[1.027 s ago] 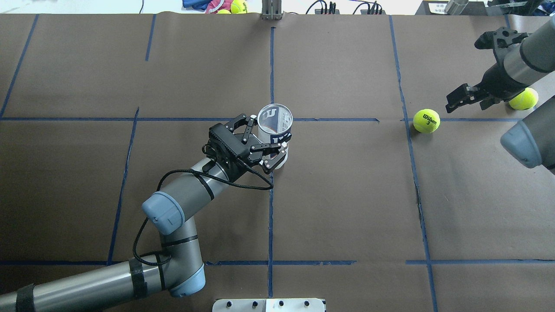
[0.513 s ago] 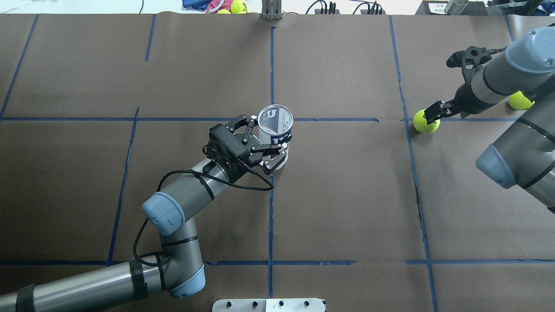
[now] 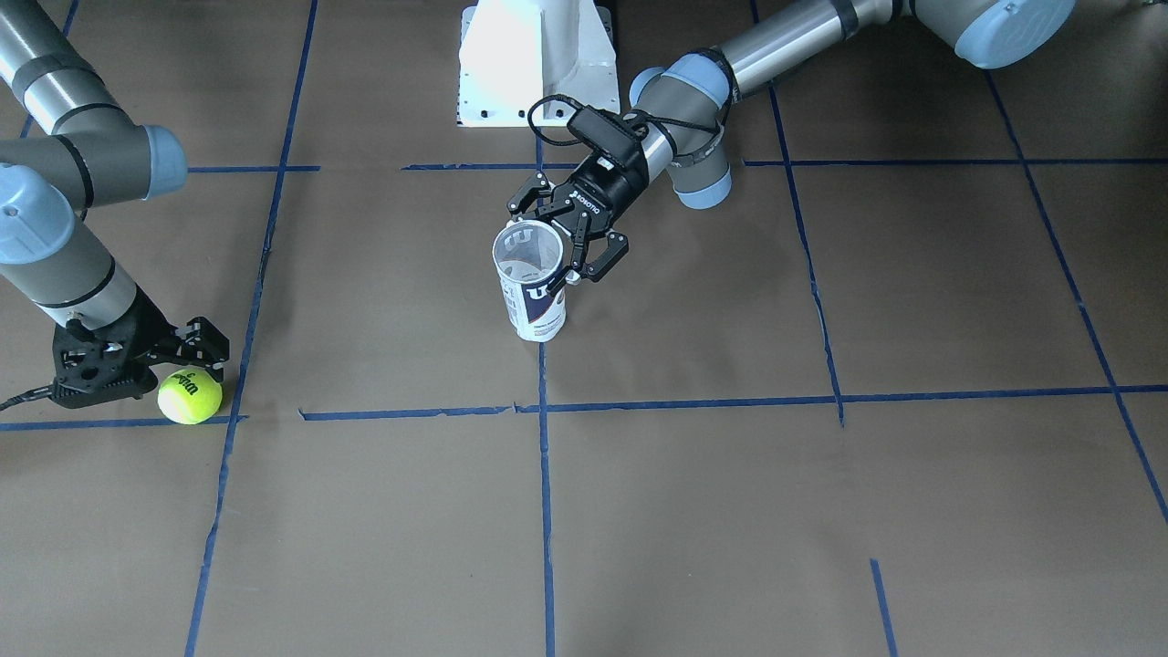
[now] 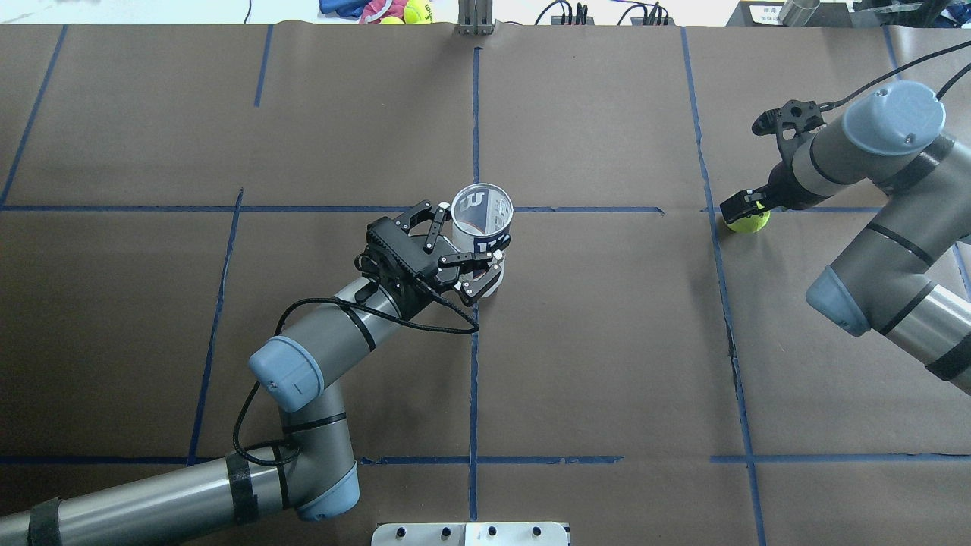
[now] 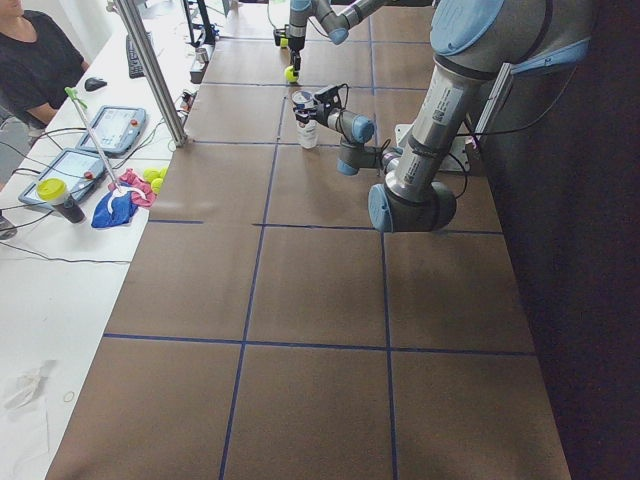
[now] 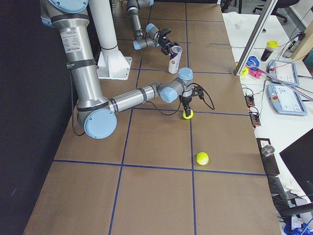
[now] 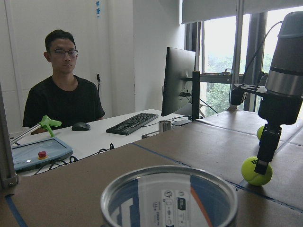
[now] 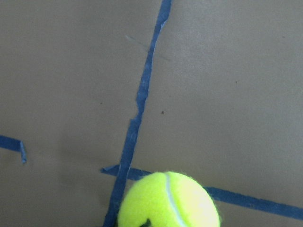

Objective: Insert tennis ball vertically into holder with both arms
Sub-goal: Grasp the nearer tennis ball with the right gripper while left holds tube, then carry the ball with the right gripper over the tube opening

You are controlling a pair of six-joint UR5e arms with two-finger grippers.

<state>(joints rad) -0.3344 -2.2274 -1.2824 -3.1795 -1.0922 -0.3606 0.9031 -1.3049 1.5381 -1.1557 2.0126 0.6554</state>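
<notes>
Overhead exterior view: near the middle of the desk [image 4: 607,341], the left claw [image 4: 464,246] straddles the upright, empty can [image 4: 488,241]. Its jaws are wide, and I cannot tell whether they press it. At far right, the right claw [image 4: 747,206] sits over the tennis ball [image 4: 752,223] on the desk, grip equally unclear. This looks like the pickup step. Next it should clamp, lift, and carry the ball left over the can's mouth.

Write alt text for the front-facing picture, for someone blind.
A clear plastic cylindrical can with a navy and white label stands upright centrally, the black jaws of the robot's left arm on either side of its top. At the picture's left edge, the jaws of the right arm hang over a fuzzy yellow-green tennis ball on the brown paper-covered table.
</notes>
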